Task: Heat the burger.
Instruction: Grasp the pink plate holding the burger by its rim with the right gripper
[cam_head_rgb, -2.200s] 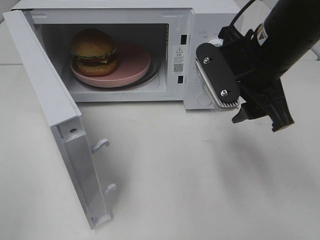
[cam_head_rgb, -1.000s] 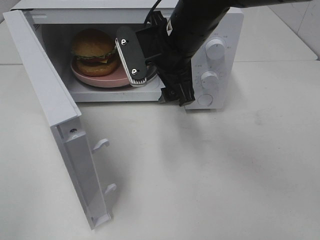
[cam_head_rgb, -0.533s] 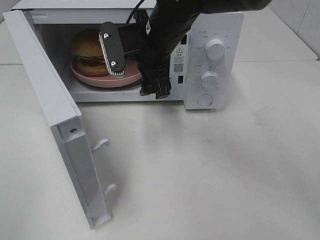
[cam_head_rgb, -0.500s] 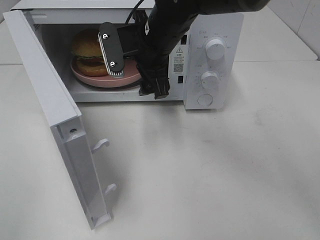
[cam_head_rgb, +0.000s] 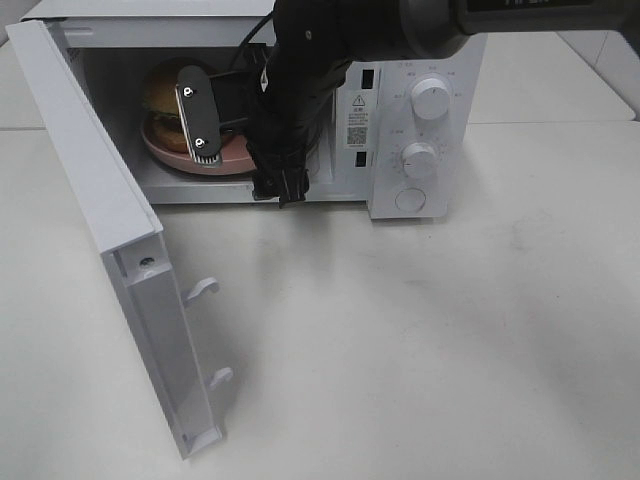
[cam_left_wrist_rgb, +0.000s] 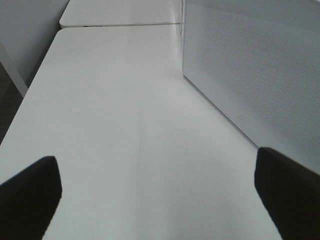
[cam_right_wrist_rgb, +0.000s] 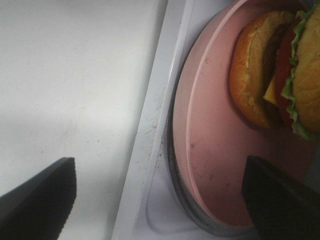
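The glossy, round-bunned burger (cam_right_wrist_rgb: 272, 75) with frilly lettuce sits on a smooth pink plate (cam_right_wrist_rgb: 210, 150) inside the open white microwave (cam_head_rgb: 420, 60) at the tabletop's (cam_head_rgb: 450, 350) far edge. The right gripper (cam_right_wrist_rgb: 160, 200) is spread wide at the microwave's mouth. The left gripper (cam_left_wrist_rgb: 160, 195) is also released, above the matte tabletop.

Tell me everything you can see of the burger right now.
The burger has a glossy golden-brown round bun, with a yellow slice, a red layer and frilly green lettuce between its halves. It looks whole and stands upright on the round pink plate, off-centre toward the plate's left in the high view, inside the open white microwave. Only the plate touches it. The right arm hides part of it in the high view.
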